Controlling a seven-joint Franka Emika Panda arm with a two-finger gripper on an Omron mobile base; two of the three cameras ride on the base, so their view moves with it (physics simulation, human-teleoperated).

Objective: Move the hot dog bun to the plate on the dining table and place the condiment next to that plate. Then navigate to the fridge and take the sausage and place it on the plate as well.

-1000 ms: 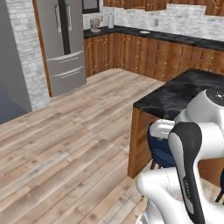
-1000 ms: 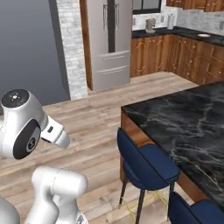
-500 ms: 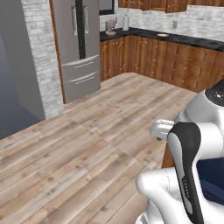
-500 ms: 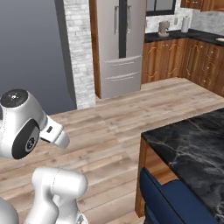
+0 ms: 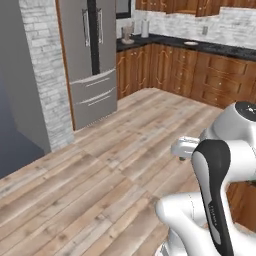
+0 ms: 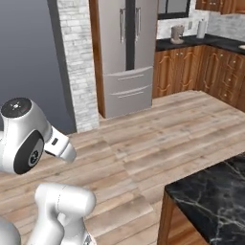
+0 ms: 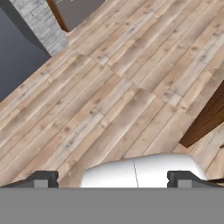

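The grey-silver fridge (image 5: 93, 60) (image 6: 126, 52) stands shut ahead, across the wooden floor, with its two drawers at the bottom. A corner of the black marble dining table (image 6: 212, 199) shows at the lower right, and its wooden side (image 7: 205, 118) lies to the right in the hand view. My gripper (image 7: 113, 178) points down at bare floor planks, its fingertips (image 7: 42, 177) far apart with nothing between them. The arm is folded close over the base. The hot dog bun, plate, condiment and sausage are out of view.
A grey brick pillar (image 5: 42, 75) (image 6: 76, 62) flanks the fridge on its left, with a dark wall beyond. Wooden cabinets under a black counter (image 5: 200, 62) (image 6: 210, 57) run to the fridge's right. Open floor (image 5: 100, 170) lies between me and the fridge.
The whole picture has shifted, so the base has moved: the fridge is nearer and more central, and the dining table has slid off toward the right. The gripper stays open.
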